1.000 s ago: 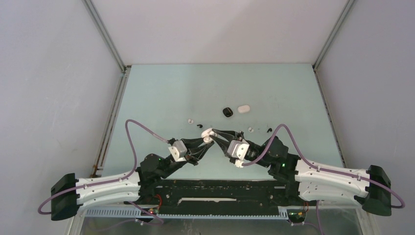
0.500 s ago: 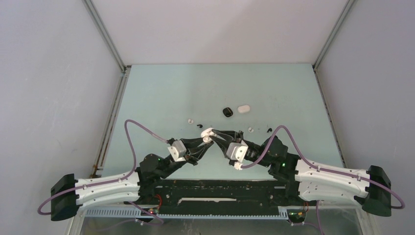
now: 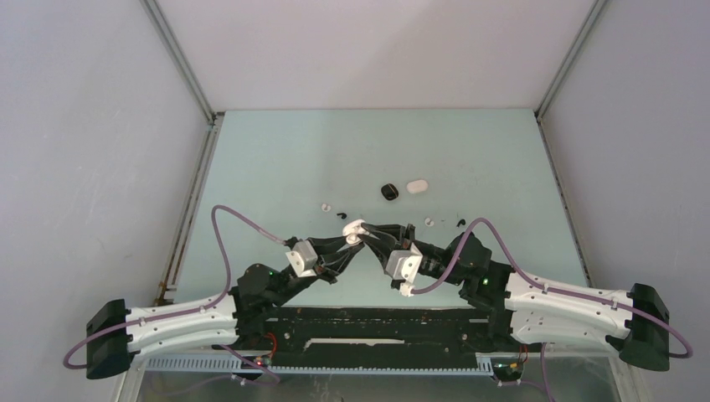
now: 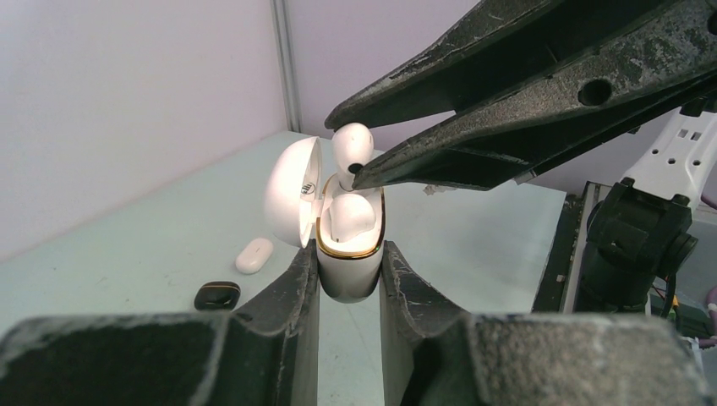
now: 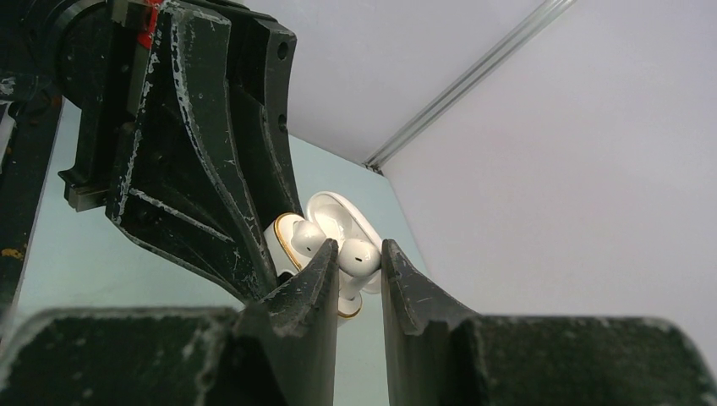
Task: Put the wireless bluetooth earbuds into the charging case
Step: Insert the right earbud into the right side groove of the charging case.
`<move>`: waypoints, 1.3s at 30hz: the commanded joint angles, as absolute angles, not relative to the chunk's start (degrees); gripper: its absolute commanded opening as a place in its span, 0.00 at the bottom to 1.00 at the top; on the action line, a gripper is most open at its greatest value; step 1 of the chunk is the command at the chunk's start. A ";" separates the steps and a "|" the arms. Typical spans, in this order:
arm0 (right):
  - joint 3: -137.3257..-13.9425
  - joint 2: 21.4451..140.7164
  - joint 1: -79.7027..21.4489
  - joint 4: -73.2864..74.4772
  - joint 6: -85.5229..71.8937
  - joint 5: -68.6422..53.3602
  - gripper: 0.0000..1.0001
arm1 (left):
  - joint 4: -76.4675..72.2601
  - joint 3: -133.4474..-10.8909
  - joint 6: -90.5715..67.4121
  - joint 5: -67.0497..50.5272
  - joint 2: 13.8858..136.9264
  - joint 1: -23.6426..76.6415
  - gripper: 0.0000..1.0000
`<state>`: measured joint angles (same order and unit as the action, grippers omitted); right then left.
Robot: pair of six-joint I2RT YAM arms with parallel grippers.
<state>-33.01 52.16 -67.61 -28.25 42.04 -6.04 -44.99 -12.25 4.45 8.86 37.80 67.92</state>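
Observation:
My left gripper (image 4: 349, 266) is shut on an open white charging case (image 4: 349, 258) with a gold rim, lid (image 4: 292, 190) swung left; one white earbud (image 4: 351, 214) sits in it. My right gripper (image 5: 358, 254) is shut on a second white stemmed earbud (image 5: 359, 256), its stem reaching down into the case (image 5: 287, 237). In the left wrist view that earbud (image 4: 351, 148) stands just above the case mouth. From above, both grippers meet at the case (image 3: 355, 228) at table centre. Loose earbuds lie on the table: a white one (image 3: 326, 205), black ones (image 3: 341, 215) (image 3: 460, 223), another white one (image 3: 429, 222).
A shut black case (image 3: 388, 191) and a shut white case (image 3: 416, 186) lie beyond the grippers; they also show in the left wrist view, the black case (image 4: 217, 295) and the white case (image 4: 254, 255). Grey walls enclose the pale green table (image 3: 276, 151).
The right wrist has shifted slightly left and down toward the case; the left arm holds the case still.

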 commanded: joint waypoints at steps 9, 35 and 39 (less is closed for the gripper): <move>-32.96 51.77 -66.94 -27.46 39.98 -5.73 0.12 | -50.50 -12.92 3.55 10.60 35.77 68.16 0.00; -51.75 51.88 -59.28 6.95 28.18 -17.72 0.79 | -49.27 -12.61 3.97 9.40 38.68 68.20 0.00; -60.45 51.47 -53.19 25.83 28.71 -25.92 0.99 | -49.53 -12.68 3.21 9.04 40.19 68.23 0.00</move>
<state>-51.90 52.40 -57.82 3.66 30.30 -16.21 -46.22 -11.97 3.95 9.50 38.96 67.99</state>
